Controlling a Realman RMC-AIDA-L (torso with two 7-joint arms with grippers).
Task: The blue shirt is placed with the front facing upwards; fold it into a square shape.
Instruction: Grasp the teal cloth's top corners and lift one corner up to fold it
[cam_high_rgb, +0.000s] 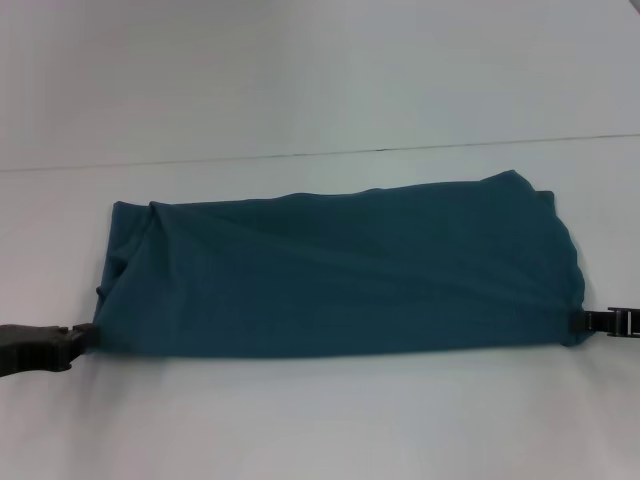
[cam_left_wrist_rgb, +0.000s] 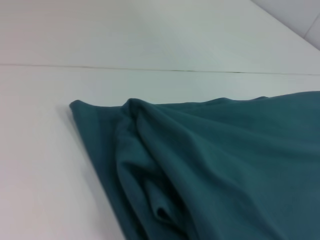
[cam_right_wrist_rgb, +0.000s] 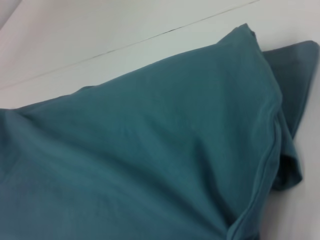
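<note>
The blue shirt (cam_high_rgb: 340, 270) lies on the white table as a wide folded band, plain teal side up, with no lettering showing. Its near edge runs straight and taut between my two grippers. My left gripper (cam_high_rgb: 88, 337) is at the shirt's near left corner, shut on the cloth. My right gripper (cam_high_rgb: 578, 321) holds the near right corner, also shut on the cloth. In the left wrist view the shirt (cam_left_wrist_rgb: 225, 165) bunches into folds close by. The right wrist view shows the shirt (cam_right_wrist_rgb: 150, 150) with a sleeve sticking out at one side. Neither wrist view shows fingers.
The white table (cam_high_rgb: 300, 430) stretches all around the shirt. A thin dark seam (cam_high_rgb: 300, 155) crosses it behind the shirt's far edge.
</note>
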